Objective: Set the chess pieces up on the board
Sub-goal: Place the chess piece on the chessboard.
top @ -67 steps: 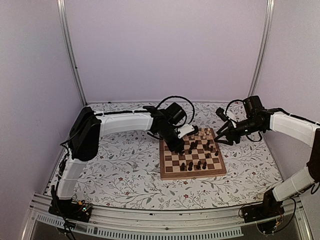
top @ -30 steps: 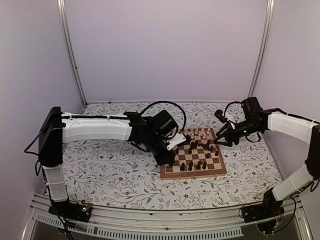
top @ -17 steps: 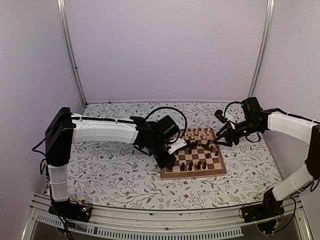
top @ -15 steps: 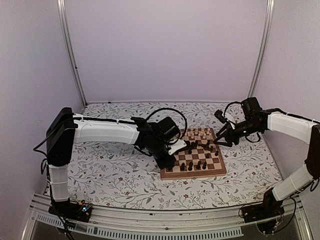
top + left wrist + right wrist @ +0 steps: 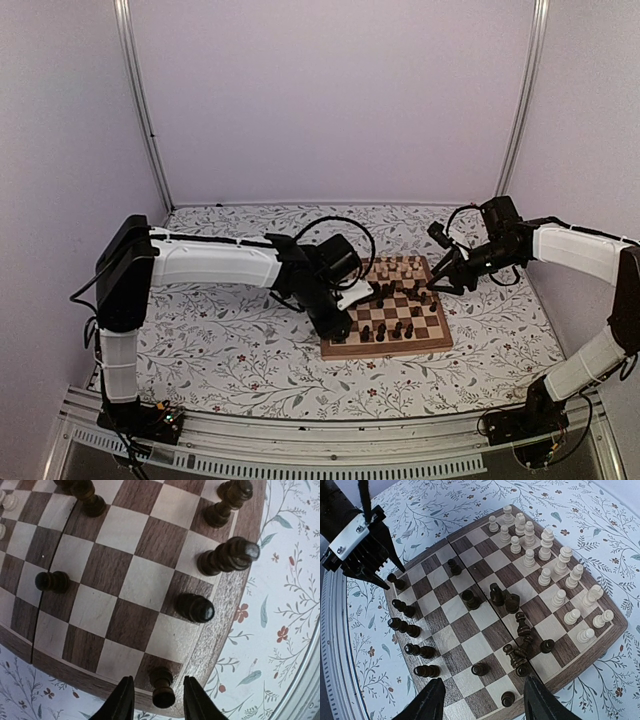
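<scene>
The board [image 5: 385,349] lies mid-table, right of centre. Pale pieces [image 5: 405,268] stand along its far side and dark pieces [image 5: 395,326] are spread over the middle and near side. My left gripper [image 5: 338,325] is at the board's near-left corner. In the left wrist view it [image 5: 157,705] is open around a dark piece [image 5: 162,687] standing on the corner square, with both fingers apart from it. My right gripper [image 5: 440,283] hovers open and empty over the board's far-right edge. In the right wrist view it [image 5: 485,705] is above several tumbled dark pieces [image 5: 517,652].
The right wrist view shows the pale pieces [image 5: 545,555] in two rows and the left gripper [image 5: 370,555] at the opposite corner. A floral cloth [image 5: 230,340] covers the table around the board. Frame posts [image 5: 140,110] and walls enclose the cell.
My left arm has swung from the board's left side down to its near-left corner, now straddling a dark piece. The right arm has hardly moved.
</scene>
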